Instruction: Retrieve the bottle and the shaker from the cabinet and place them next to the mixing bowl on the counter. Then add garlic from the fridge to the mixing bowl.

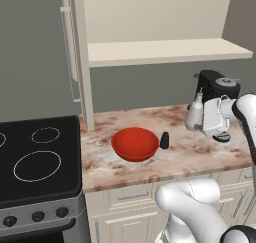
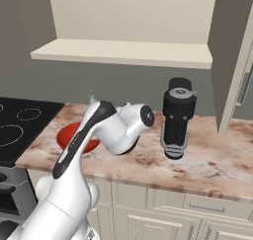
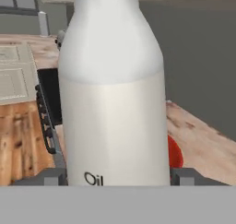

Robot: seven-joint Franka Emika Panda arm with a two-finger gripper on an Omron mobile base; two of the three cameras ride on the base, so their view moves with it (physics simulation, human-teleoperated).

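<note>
The tool [image 1: 200, 118] grips the bottle [image 1: 194, 113] above the table [image 1: 200, 152]; its fingertips [image 3: 184, 176] are mostly hidden behind the bottle, and the arm partly covers the mixing bowl [image 2: 66, 134].

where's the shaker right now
In the left base view the shaker stands upright on the counter, right beside the right rim of the mixing bowl and left of the coffee machine.

The bottle [image 3: 113, 94] hides most of the mixing bowl [image 3: 175, 154]; its neck is perhaps cut off.
</note>
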